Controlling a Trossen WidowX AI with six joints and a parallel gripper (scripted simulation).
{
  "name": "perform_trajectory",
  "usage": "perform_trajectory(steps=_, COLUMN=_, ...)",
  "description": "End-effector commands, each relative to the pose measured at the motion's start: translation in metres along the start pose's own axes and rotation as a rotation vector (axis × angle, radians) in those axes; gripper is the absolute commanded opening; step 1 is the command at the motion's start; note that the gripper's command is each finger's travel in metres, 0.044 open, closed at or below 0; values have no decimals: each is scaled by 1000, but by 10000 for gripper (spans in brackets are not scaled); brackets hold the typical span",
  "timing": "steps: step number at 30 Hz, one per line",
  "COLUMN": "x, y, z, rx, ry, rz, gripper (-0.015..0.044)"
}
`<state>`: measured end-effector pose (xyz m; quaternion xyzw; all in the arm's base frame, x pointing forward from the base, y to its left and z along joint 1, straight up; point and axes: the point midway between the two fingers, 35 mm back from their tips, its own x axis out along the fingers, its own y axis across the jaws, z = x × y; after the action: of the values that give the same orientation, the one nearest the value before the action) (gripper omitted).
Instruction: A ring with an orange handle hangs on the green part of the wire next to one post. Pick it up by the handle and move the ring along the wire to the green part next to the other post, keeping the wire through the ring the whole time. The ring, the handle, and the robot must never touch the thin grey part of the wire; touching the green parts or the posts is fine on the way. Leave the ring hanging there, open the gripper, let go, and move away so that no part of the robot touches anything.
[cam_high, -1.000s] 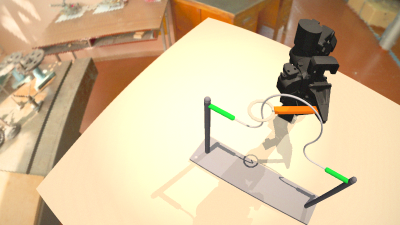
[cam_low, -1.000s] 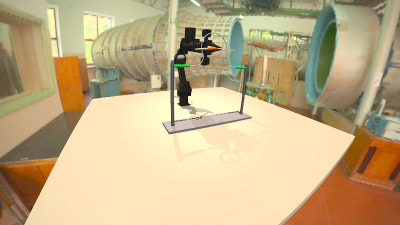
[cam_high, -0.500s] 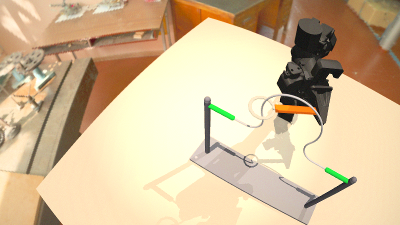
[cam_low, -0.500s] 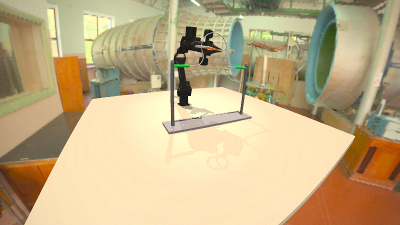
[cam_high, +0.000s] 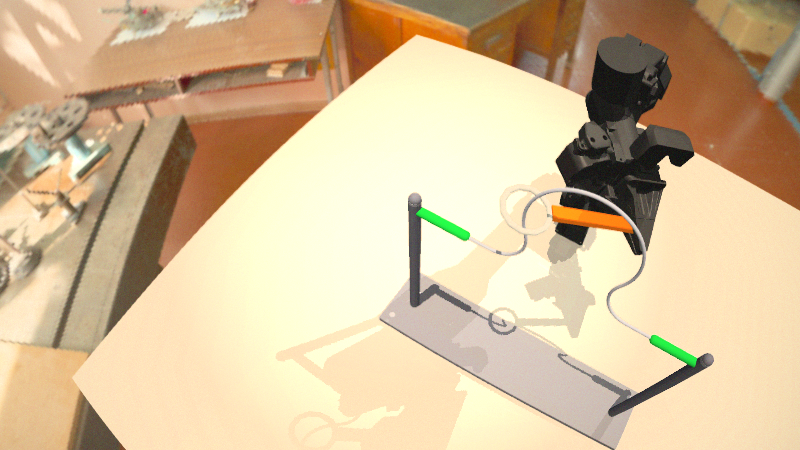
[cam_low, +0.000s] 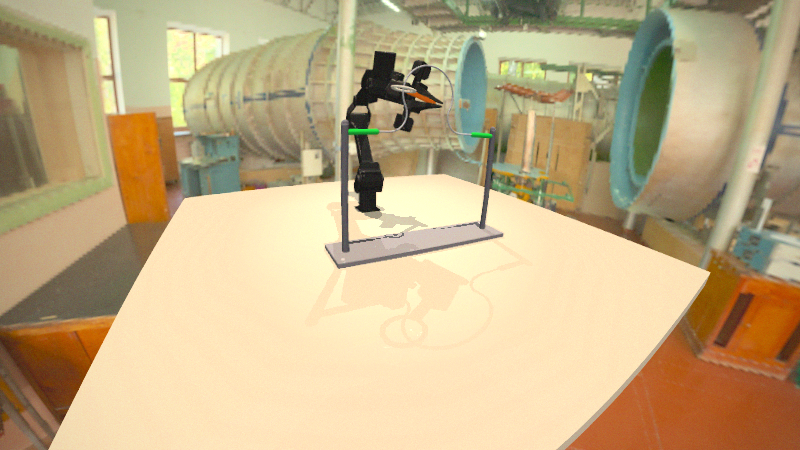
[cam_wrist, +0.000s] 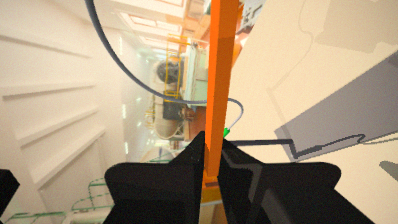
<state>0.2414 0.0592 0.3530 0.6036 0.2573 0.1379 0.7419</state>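
The pale ring (cam_high: 502, 207) (cam_low: 394, 86) is around the thin grey wire (cam_high: 570, 190) (cam_low: 439, 68) (cam_wrist: 130, 72) at the left rising side of its arch. No gap between ring and wire can be judged. Its orange handle (cam_high: 593, 218) (cam_low: 423, 98) (cam_wrist: 220, 75) points right in the top view. My gripper (cam_high: 637, 245) (cam_low: 440, 104) (cam_wrist: 207, 134) is shut on the handle near its free end, behind the arch in the top view. The left green part (cam_high: 443, 223) (cam_low: 363, 132) and right green part (cam_high: 673, 350) (cam_low: 481, 134) carry no ring.
The left post (cam_high: 414, 251) (cam_low: 344, 190) and right post (cam_high: 660, 386) (cam_low: 487, 184) stand on a grey base (cam_high: 537, 391) (cam_low: 425, 246). The wire dips beside the left green part, and beyond the arch it bends down toward the right one.
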Motion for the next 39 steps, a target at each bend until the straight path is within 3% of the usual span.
perform_trajectory(steps=1, x=0, y=2, z=1, rx=-43, ry=-9, rz=-18, gripper=-150)
perform_trajectory(steps=39, x=0, y=-17, z=4, rx=-358, ry=-56, rz=-238, gripper=-150)
